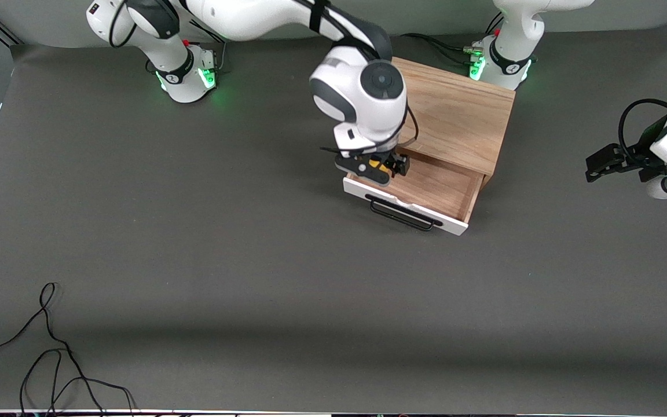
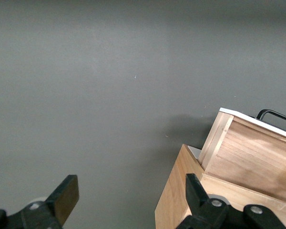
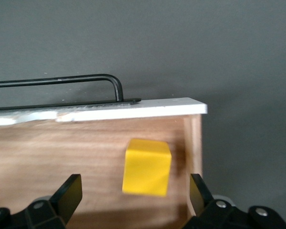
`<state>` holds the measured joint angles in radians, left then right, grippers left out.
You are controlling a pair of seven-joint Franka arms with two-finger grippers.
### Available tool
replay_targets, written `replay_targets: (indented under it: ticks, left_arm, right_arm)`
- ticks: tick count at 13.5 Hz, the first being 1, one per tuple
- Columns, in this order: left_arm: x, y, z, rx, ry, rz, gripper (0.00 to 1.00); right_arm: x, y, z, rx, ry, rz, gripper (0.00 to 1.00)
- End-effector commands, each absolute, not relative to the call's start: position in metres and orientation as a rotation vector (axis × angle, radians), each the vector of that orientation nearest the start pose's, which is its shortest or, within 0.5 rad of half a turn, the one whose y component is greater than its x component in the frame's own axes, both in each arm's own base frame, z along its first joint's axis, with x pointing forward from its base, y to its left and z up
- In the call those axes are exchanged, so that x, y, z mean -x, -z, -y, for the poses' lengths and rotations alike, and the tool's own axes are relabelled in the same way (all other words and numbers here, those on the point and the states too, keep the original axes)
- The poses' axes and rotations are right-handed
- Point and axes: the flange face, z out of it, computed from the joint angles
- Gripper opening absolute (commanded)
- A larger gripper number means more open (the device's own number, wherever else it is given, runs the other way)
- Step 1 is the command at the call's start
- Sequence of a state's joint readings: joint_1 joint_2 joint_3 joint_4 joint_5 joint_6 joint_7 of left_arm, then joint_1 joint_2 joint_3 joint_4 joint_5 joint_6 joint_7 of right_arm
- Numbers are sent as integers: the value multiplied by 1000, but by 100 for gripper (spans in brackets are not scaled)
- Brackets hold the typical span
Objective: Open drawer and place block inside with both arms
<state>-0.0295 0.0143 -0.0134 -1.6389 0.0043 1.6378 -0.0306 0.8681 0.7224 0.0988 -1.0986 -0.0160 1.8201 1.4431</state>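
Right fingers (image 3: 66,193): spread wide with nothing between them; the yellow block (image 3: 147,167) shows in the gap, apparently free of both pads
Right gripper (image 1: 375,166): poised over the open drawer (image 1: 426,188), above its corner toward the right arm's end and close to the white front panel
Block: in the drawer, on or just above its wooden floor, near the side wall and near the front panel; whether it has fully settled I cannot tell
Drawer: pulled out of the oak box (image 1: 455,113), black bar handle (image 1: 401,214) facing the front camera
Left fingers (image 2: 66,196): parted wide, holding nothing
Left gripper (image 1: 608,164): waiting over the table toward the left arm's end, apart from the box
Step in hand: release of the block, by my reading all but done
Doing it well: lift the right gripper straight up, fingers kept wide, so neither pad clips the block or the drawer wall; clear the panel before swinging aside
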Motion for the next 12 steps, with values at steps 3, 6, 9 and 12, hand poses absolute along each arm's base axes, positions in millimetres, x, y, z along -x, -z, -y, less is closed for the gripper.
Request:
replay_targets:
  ticks: [3, 6, 9, 12]
  left_arm:
    - [-561, -598, 20, 3144, -31, -34, 100]
    - [-560, -598, 19, 3142, -34, -31, 100]
    - [-559, -599, 20, 3142, -41, -38, 100]
    - [-558, -599, 18, 3136, -46, -77, 100]
  right_arm:
    - [-456, -542, -518, 3033, 24, -886, 100]
    - [-470, -612, -429, 3146, 46, -795, 100]
    - [-493, -667, -322, 3218, 23, -643, 100]
    - [-520, -694, -197, 3266, -38, -365, 100]
